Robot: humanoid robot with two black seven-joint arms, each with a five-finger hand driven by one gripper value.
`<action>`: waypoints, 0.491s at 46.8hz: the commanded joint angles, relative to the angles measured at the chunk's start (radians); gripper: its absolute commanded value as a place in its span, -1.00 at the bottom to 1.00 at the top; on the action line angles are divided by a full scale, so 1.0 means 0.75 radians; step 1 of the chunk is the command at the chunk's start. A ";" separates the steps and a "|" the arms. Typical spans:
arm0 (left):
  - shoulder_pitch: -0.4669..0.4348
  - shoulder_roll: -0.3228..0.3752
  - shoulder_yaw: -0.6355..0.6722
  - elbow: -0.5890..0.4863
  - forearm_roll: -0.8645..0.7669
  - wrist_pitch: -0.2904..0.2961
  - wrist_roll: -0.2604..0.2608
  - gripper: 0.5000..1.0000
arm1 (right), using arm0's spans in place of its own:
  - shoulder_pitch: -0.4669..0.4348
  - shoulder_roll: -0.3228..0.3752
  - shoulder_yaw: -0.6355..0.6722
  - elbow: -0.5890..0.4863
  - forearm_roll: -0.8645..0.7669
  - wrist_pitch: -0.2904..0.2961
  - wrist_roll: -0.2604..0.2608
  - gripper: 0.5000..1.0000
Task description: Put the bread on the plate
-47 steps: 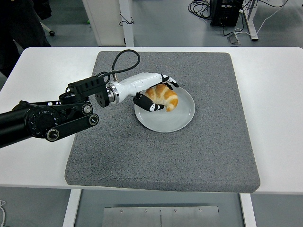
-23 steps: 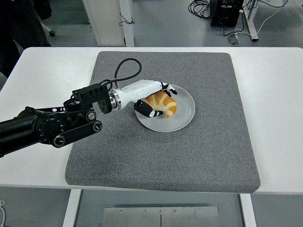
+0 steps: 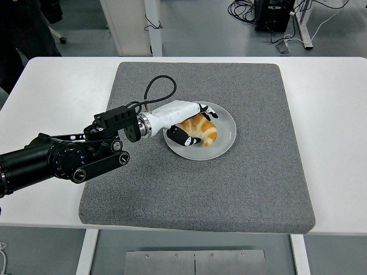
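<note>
Your left hand has its fingers curled around the bread, a croissant lying on the left part of the plate, which sits near the middle of the grey mat on the table. The croissant looks light, soft and flaky — it will crush under a hard squeeze. Hold it gently across its thick middle, not at the tips. Whether the fingers press it firmly I cannot tell — probably only lightly.
</note>
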 commanded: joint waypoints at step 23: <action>0.025 0.002 -0.004 0.023 -0.016 0.043 0.000 0.34 | 0.000 0.000 0.000 0.000 0.000 0.001 0.000 1.00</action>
